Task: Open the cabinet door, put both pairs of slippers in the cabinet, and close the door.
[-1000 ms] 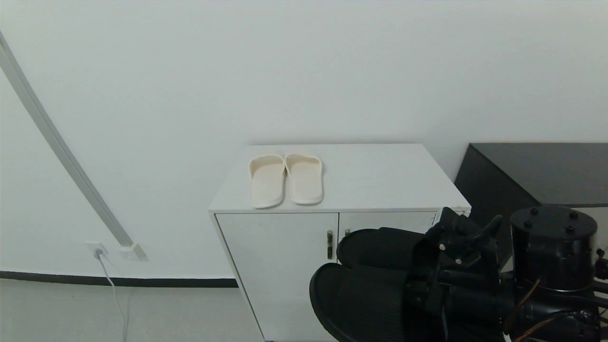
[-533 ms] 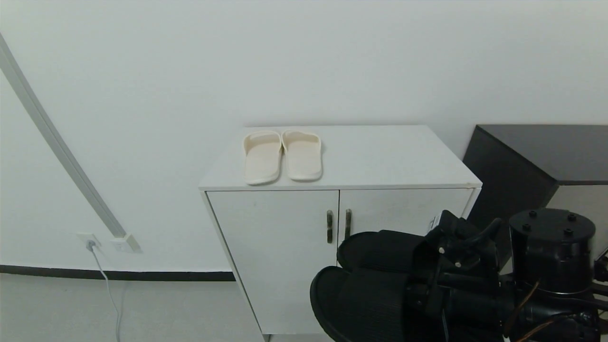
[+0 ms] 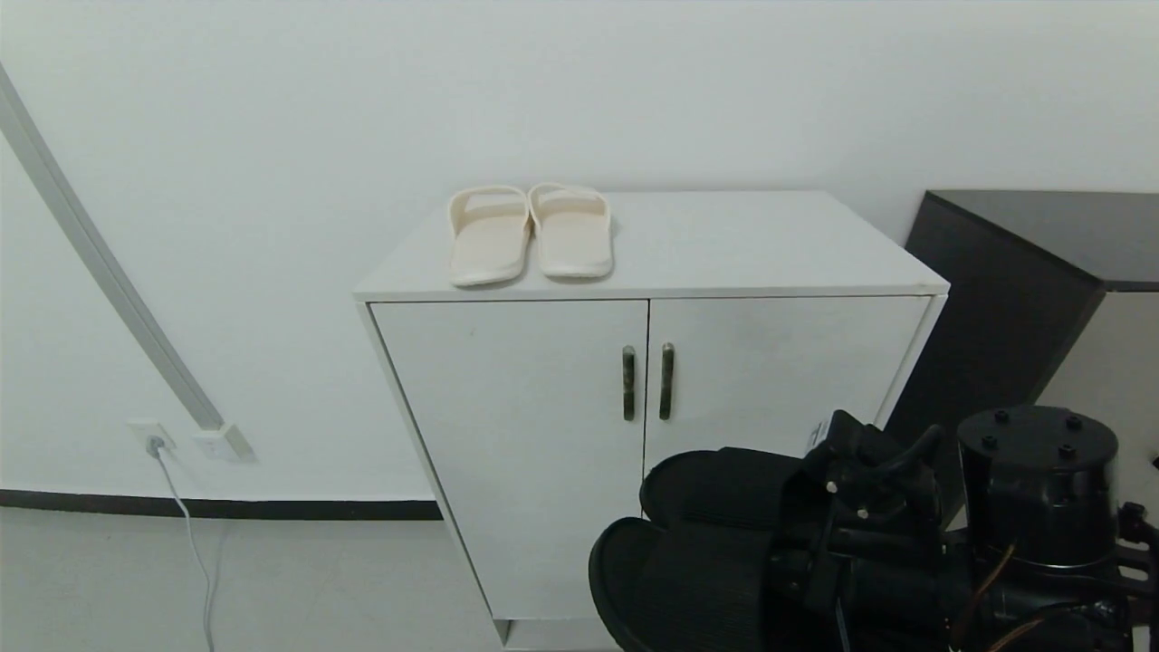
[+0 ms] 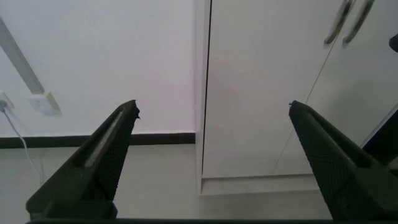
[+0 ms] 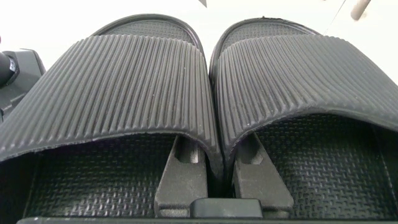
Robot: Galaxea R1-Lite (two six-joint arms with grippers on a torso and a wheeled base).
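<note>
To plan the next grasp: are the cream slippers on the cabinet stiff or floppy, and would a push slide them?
The cream slippers look moulded in one piece with thick soles, so probably light and slightly bendy, not floppy. Lying flat on the smooth cabinet top, they would likely slide, not tip, when pushed.

The cabinet (image 3: 507, 453) is viewed downward from the head and, nearer, beyond the left gripper (image 4: 212, 106); the black slippers (image 5: 143, 81), seemingly shared, are seen close around the right gripper (image 5: 219, 177).
</note>
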